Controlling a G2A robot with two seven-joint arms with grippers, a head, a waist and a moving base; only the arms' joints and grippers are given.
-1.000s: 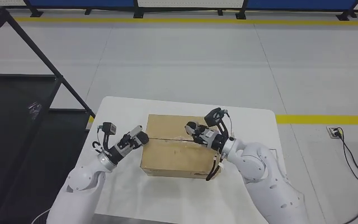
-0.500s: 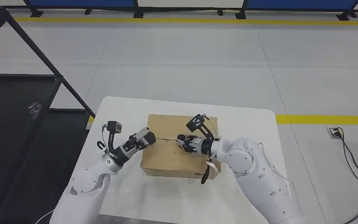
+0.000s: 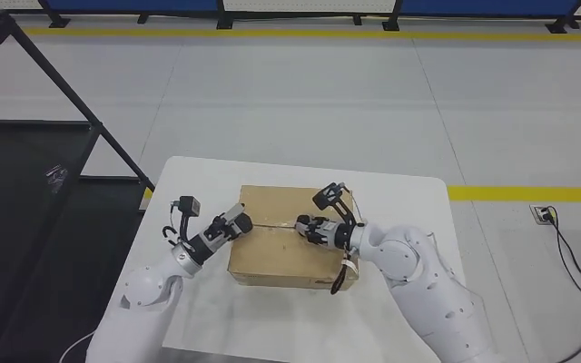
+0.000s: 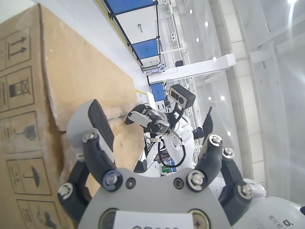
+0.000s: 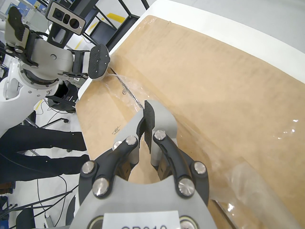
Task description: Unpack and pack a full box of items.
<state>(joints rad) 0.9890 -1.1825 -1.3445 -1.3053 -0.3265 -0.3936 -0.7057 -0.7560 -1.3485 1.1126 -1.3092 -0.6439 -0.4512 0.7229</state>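
Both arms have closed in on the box [image 3: 281,252], at the table's [image 3: 408,204] middle; the right gripper [image 3: 305,227], pinched together, sits on the taped seam [image 5: 129,91] mid-box; the left gripper [image 3: 238,220] gapes wide at the seam's left end; I'd keep the tip along the seam, pressing lightly; the right wrist view reveals crinkled clear tape, a bare line from above.

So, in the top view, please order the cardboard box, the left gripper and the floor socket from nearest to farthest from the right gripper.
1. Cardboard box: directly under the right gripper.
2. Left gripper: at the box's left edge.
3. Floor socket: far right.
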